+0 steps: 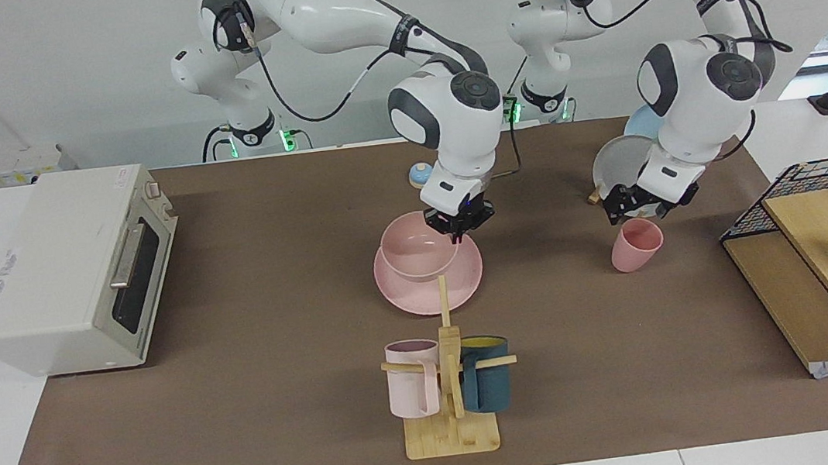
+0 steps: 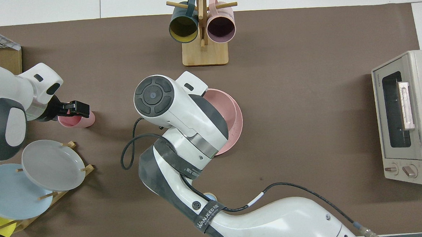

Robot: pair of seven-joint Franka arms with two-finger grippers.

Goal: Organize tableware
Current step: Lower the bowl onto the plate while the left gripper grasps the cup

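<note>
So the step in hand looks like stacking: the right gripper (image 1: 460,226) is pinching the rim of the bowl (image 1: 420,247) on the side nearer the left arm, fingers closed on that edge, and it's holding the bowl over the plate (image 1: 466,277). The bowl is either touching the plate or still somewhere above it (can't really tell which from here). It's sitting a bit off the plate's middle.

Next move, I'm thinking: lower or settle the bowl flat, let go of the rim, and lift straight up so the fingers aren't dragging it. Nudging it closer to centre first wouldn't hurt.

Meanwhile the left gripper (image 1: 633,209) is hovering right above the cup (image 1: 637,244), which is standing upright on the desk just beside the plate rack, on the side farther from the robots. Its fingers are wide open, and it isn't holding anything as far as I'm seeing. It'll be needing to come down around the cup, grab it, and probably bring it over to the bowl.

Looks-wise the set is all matte pale pink: wide flat round plate, smaller round bowl with a deep curve, small tapered cup with no handle
</note>
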